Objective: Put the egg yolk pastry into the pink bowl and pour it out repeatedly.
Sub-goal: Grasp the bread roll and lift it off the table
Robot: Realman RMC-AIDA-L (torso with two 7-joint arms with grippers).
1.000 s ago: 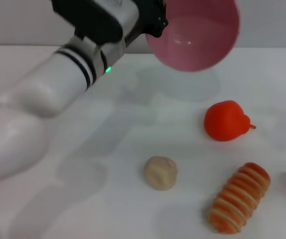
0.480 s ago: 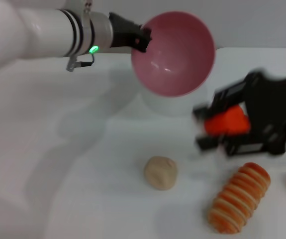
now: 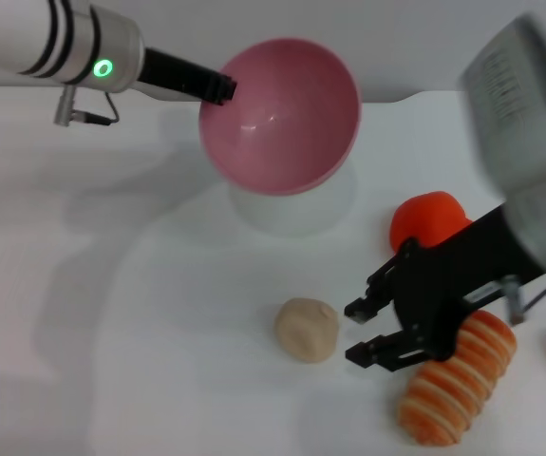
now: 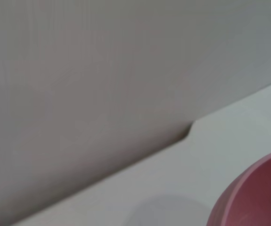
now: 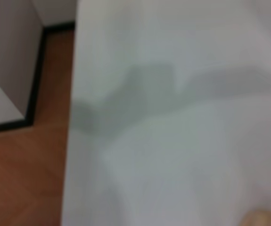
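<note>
Your left end effector (image 3: 223,90) pinches the round glossy pink plastic bowl (image 3: 282,119) tilted above the small cream-beige pastry lump (image 3: 307,330), while your right end effector (image 3: 360,332), spread, lines up just beside that pastry to grab it.

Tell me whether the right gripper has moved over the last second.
Yes. The right gripper came in from the right and now sits open beside the egg yolk pastry, which stayed put.

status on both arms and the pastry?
Left gripper holds the pink bowl by its rim, tilted, off the table. Right gripper open beside the egg yolk pastry, not touching. Striped roll under right arm.
</note>
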